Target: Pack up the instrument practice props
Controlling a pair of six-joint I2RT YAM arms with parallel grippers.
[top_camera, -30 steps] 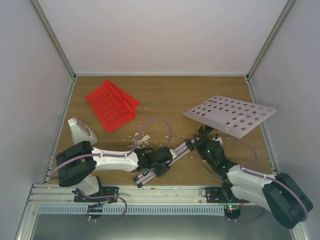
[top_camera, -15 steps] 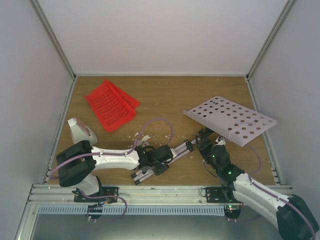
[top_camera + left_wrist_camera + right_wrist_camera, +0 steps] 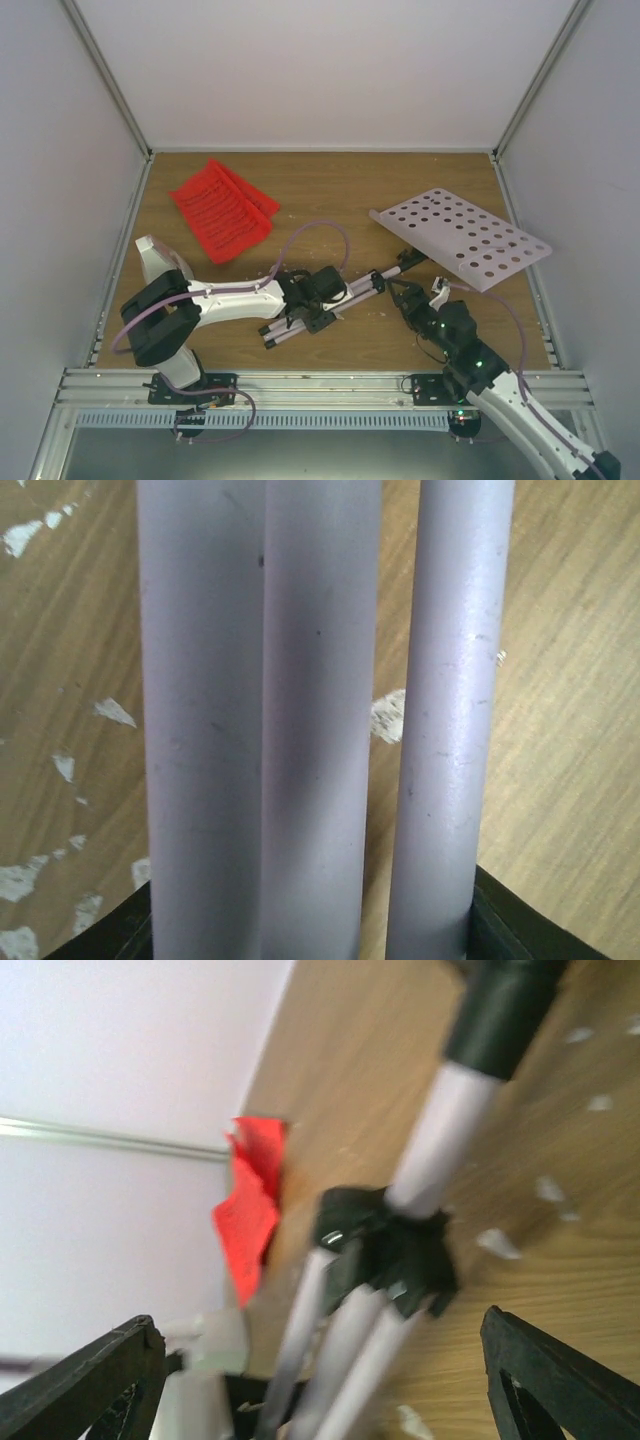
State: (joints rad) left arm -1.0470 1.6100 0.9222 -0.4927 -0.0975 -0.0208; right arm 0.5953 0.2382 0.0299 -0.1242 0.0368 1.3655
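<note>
From where I stand, the small white pyramid metronome [image 3: 160, 262] sits farthest left, well to the left of the silver tripod legs [image 3: 325, 305] and close against the left arm's elbow. The red ribbed sheets [image 3: 222, 210] lie flat on the wooden table [image 3: 330, 195], behind and to the left of the legs and well apart from them.

The left gripper [image 3: 318, 302] is clamped across the folded tripod legs about midway along them. In its own camera three silver tubes fill the space between its dark fingers [image 3: 110, 942], side by side. The legs lie slanted on the table, the near end lower left and the far end upper right. White crumbs [image 3: 388, 717] dot the wood under and just beside them.

The right gripper [image 3: 408, 295] sits just beside the right end of the legs, on the near side. Its jaws are spread wide and hold nothing, and its camera looks along the legs to their black collar [image 3: 385, 1245].

The pale perforated plate [image 3: 460, 238] sits tilted at the legs' far right end.
</note>
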